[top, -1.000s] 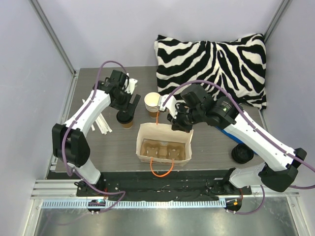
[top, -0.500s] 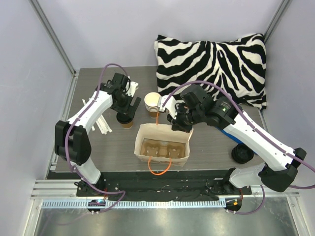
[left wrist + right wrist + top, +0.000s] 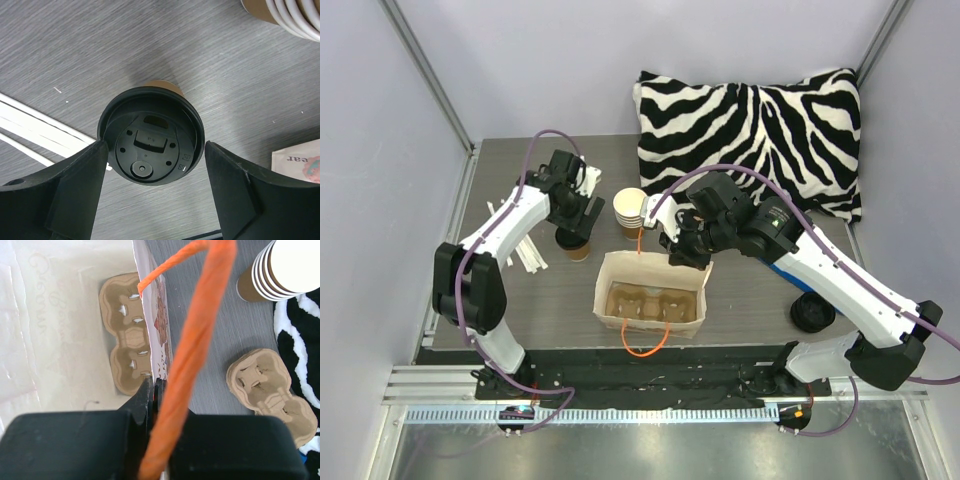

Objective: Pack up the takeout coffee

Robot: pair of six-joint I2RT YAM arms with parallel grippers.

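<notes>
The left gripper (image 3: 155, 150) is open, with one jaw on each side of the takeout coffee (image 3: 150, 117), very close to its black lid. The right gripper (image 3: 151, 387) is pinched shut on the rim of the paper bag (image 3: 60, 340), and the bag's orange handle (image 3: 192, 355) runs right past it.

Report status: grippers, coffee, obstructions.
Left gripper open, straddling takeout coffee lid. Right gripper shut on paper bag rim, holding it open. Coffee upright on table, not lifted. Cup stack close by, not blocking.
</notes>
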